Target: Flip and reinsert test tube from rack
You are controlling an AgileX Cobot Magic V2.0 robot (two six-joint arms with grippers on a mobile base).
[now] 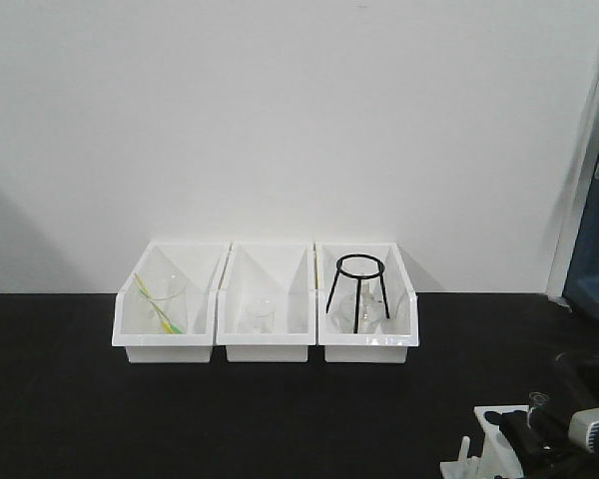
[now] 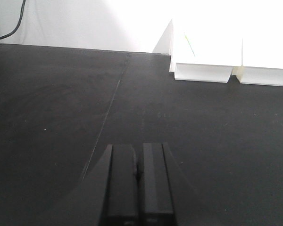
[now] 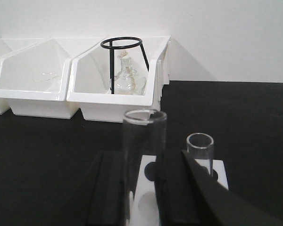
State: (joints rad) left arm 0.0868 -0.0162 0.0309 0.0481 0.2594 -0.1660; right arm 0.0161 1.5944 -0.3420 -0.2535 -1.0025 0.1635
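The small white rack (image 3: 220, 169) stands on the black table right under my right gripper (image 3: 145, 157); it also shows at the bottom right of the front view (image 1: 491, 451). My right gripper is shut on a clear test tube (image 3: 144, 136), held upright with its open mouth up, between the two black fingers (image 3: 113, 188) over the rack's holes. A second clear test tube (image 3: 200, 147) stands in a hole at the rack's right side. My left gripper (image 2: 137, 162) is shut and empty, low over the bare black table.
Three white open-front bins (image 1: 268, 344) stand in a row at the back against the wall. The right bin holds a black ring tripod (image 1: 359, 289) and a glass flask (image 3: 124, 80). The left bin holds a beaker with yellow-green sticks (image 1: 160, 309). A blue object (image 1: 594, 269) stands at the far right.
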